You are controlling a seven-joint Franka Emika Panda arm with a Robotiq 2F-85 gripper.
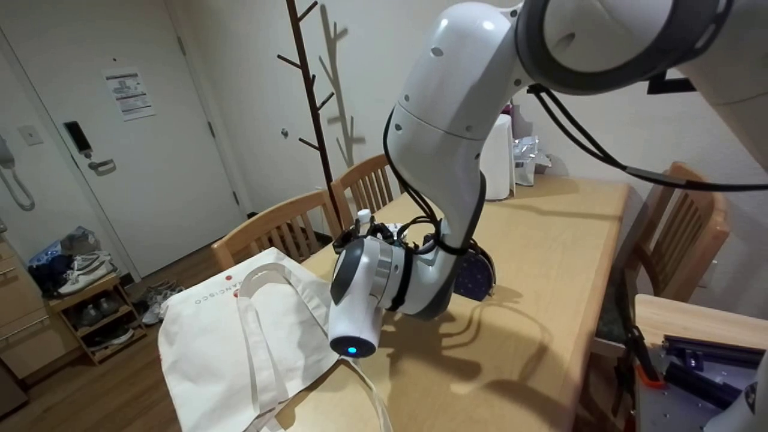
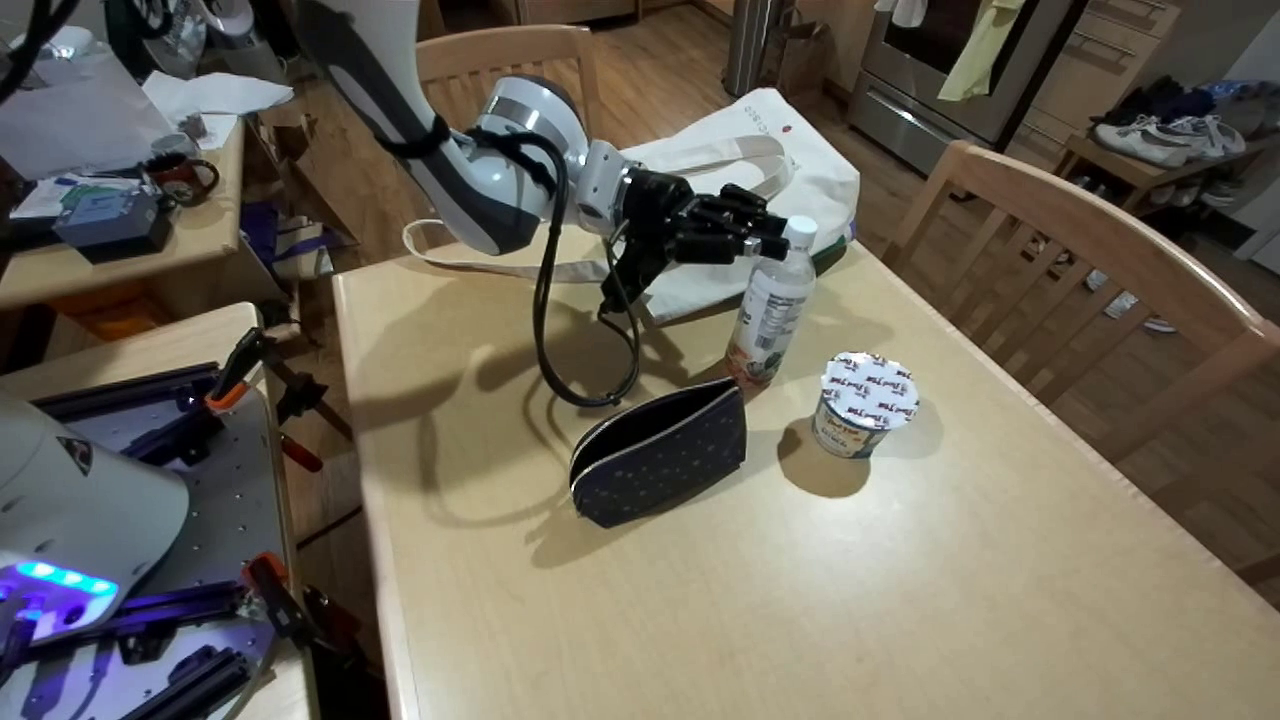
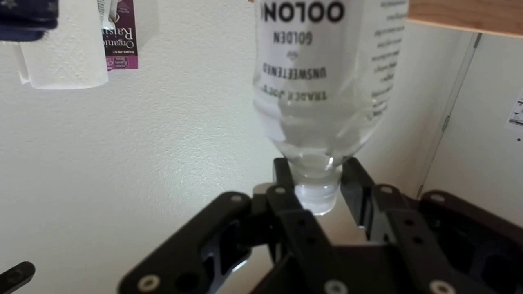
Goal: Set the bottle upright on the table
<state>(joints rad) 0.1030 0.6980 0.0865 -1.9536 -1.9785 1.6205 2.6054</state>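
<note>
The clear bottle [image 2: 770, 310] with a pale cap and printed label stands upright or nearly so, on or just above the pale wood table [image 2: 900, 600]. Its base is partly hidden behind the dark pouch, and I cannot tell whether it touches the table. My gripper [image 2: 778, 236] comes in from the side, its fingers around the neck just below the cap. In the wrist view, which is upside down, the bottle [image 3: 327, 61] has a finger against each side of its neck. In an exterior view only the cap [image 1: 363, 215] shows above the gripper [image 1: 365, 231].
The open dark pouch [image 2: 660, 460] stands close to the bottle's base. A foil-lidded cup [image 2: 865, 400] stands beside them. A white tote bag [image 1: 258, 336] lies behind the gripper. A paper towel roll [image 1: 498, 162] stands at the table's far end. Chairs [image 2: 1090, 300] line the edge.
</note>
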